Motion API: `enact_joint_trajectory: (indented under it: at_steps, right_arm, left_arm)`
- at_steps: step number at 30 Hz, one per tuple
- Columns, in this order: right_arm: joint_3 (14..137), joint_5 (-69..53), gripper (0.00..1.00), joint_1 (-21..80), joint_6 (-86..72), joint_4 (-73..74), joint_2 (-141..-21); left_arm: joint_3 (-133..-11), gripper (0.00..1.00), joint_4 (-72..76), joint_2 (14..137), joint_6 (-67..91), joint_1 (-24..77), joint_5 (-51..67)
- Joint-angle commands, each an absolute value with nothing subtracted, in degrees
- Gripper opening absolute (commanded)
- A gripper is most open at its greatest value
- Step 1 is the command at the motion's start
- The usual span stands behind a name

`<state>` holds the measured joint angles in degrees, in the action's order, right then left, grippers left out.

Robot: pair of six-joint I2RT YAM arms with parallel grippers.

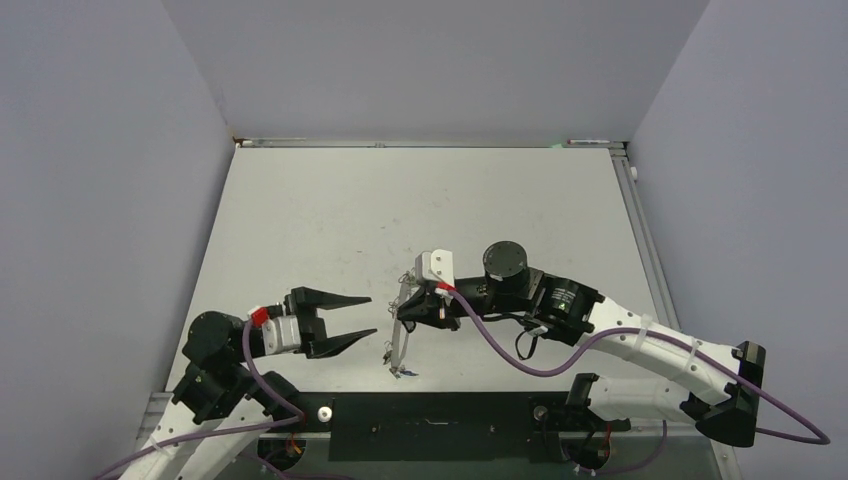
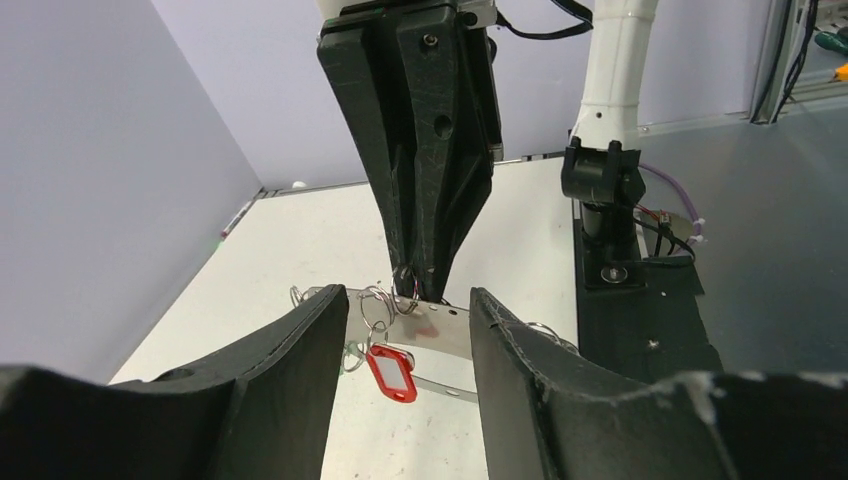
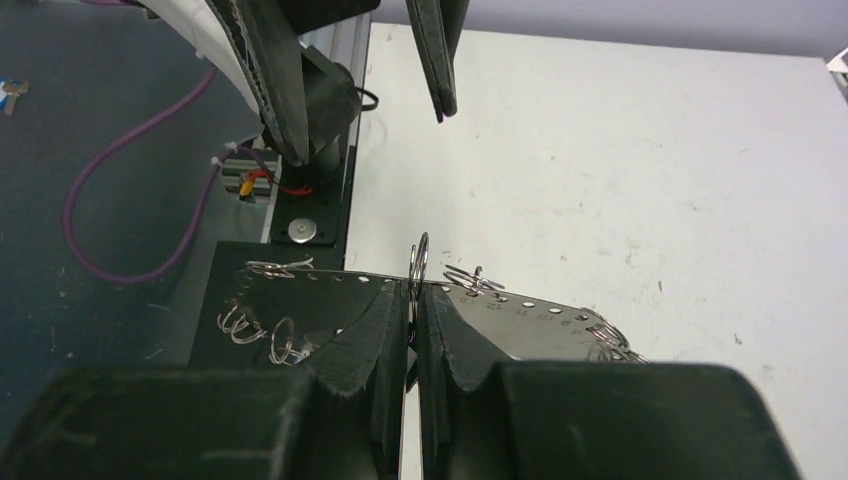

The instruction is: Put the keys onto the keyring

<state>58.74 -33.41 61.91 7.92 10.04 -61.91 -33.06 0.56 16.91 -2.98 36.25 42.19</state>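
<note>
My left hand (image 1: 372,316) is near the front edge of the surface (image 1: 420,200), open with its 2 fingers spread and pointing at the keyring (image 2: 440,325), close to it but apart. The keyring, a grey perforated metal band strung with small wire rings and with a red key tag (image 2: 392,372) dangling from it, hangs tilted between my 2 hands, its lower end well above the surface. Just beyond, my right hand (image 2: 420,288) is closed tight on the band's upper edge, 1 thin wire ring standing up between its fingertips.
</note>
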Motion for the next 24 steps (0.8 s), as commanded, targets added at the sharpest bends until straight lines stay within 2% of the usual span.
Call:
enact_joint_trajectory:
  at_steps: [1, 11, 24]
  right_arm:
    - [62.4, -33.23, 0.05, 62.24, 10.21, 14.57, -60.12]
    - [64.34, -32.13, 0.05, 65.0, 11.27, 18.05, -61.51]
    - [65.5, -32.97, 0.05, 66.24, 12.43, 18.27, -63.3]
  left_arm:
    - [-37.79, 0.45, -6.12, 19.18, -7.8, 37.38, 46.45]
    - [-40.04, 0.41, -9.09, 28.4, -8.33, 39.93, 49.87]
    - [-37.79, 0.32, -7.6, 29.61, -7.65, 42.49, 48.51]
